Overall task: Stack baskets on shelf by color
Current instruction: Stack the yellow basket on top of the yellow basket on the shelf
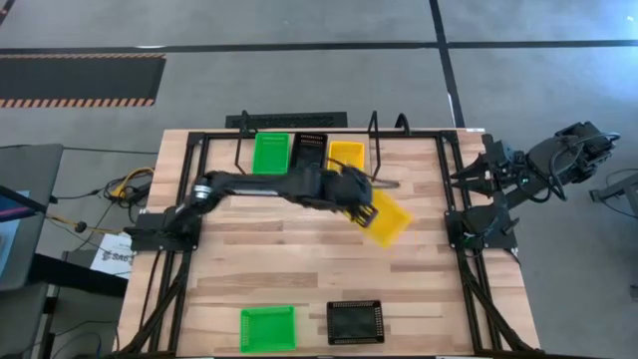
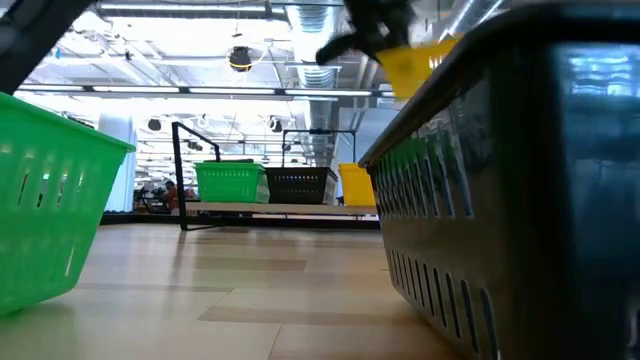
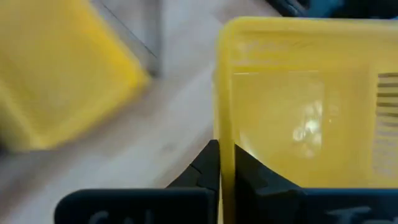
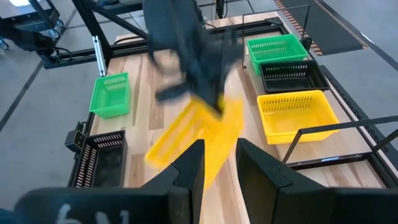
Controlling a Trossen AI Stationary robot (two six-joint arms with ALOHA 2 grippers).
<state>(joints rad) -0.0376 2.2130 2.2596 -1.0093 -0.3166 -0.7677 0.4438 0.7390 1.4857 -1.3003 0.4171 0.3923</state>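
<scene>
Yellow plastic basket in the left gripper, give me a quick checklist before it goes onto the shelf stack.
1. Grip: left gripper shut on the rim of the lifted yellow perforated plastic basket: ok.
2. Basket level: it hangs tilted: not ok.
3. Target: yellow basket on the shelf sits beside the black perforated basket and the green perforated basket: ok.
4. Alignment: carried basket is off to the side of the target: not ok.
5. Right gripper open, parked at the table's edge: ok.
</scene>
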